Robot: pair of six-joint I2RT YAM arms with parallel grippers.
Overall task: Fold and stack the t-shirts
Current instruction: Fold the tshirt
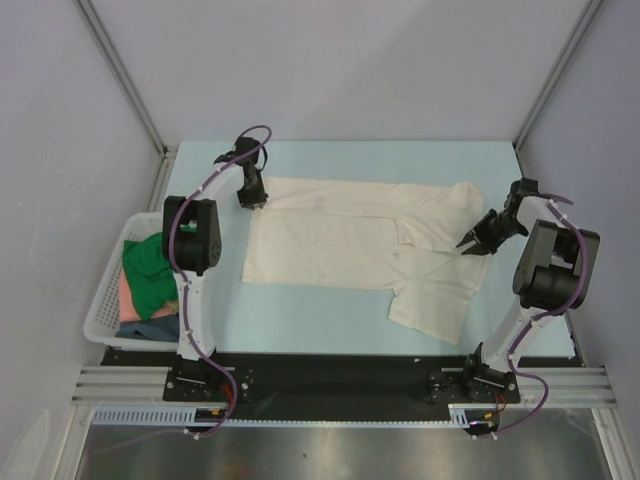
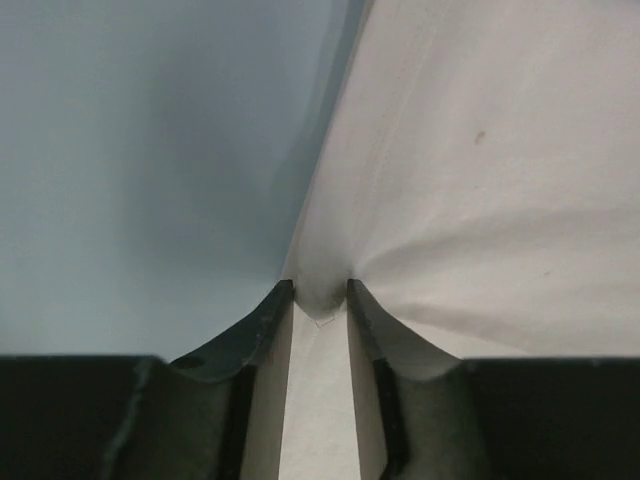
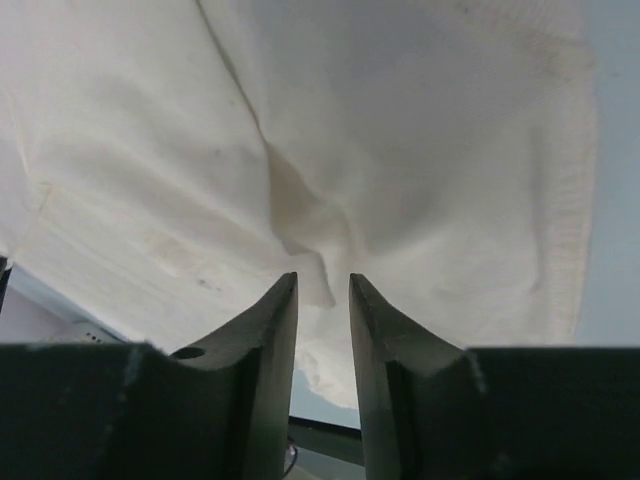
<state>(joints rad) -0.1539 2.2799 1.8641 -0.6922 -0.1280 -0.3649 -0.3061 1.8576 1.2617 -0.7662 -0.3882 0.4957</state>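
Note:
The large cream t-shirt [image 1: 350, 245] lies spread across the light blue table, with one part hanging toward the front at the right. My left gripper [image 1: 255, 203] is at its far left corner and is slightly open around a pinch of the cloth, which puckers at the fingertips in the left wrist view [image 2: 320, 290]. My right gripper [image 1: 470, 243] is at the shirt's right side and is slightly open above a fold of the cloth [image 3: 323, 280]. The cream cloth [image 3: 330, 130] fills the right wrist view. A green t-shirt [image 1: 150, 270], a pink one [image 1: 128, 295] and a dark blue one [image 1: 150, 328] lie in the basket.
The white lattice basket [image 1: 97, 310] stands at the table's left edge beside the left arm. Grey walls and metal frame posts enclose the table on three sides. A black strip runs along the front edge by the arm bases.

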